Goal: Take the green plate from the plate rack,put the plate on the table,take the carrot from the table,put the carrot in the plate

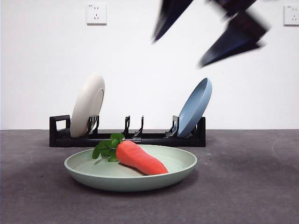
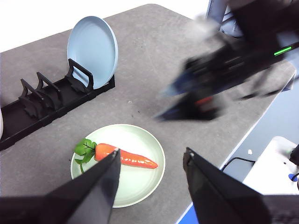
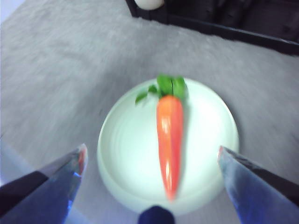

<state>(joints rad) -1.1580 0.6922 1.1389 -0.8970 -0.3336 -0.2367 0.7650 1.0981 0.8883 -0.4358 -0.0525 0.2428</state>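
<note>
Carrot (image 1: 140, 158) lies inside the green plate (image 1: 182, 169), which sits flat on the table (image 1: 252, 186) in front of the plate rack (image 1: 154, 138).

Its leafy end points toward the rack's loop-handle end and its tip toward the other end. The rack stands along the table's far edge, holding a cream-white plate (image 1: 87, 105) near the handle and a blue plate (image 1: 195, 107) at the opposite end, both upright and leaning, with bare prongs between them. The right gripper (image 3: 152, 158) hangs above the plate with its jaws spread wide, holding nothing; it shows blurred. The left gripper (image 2: 152, 163) is also high above the plate, jaws parted and empty.
</note>
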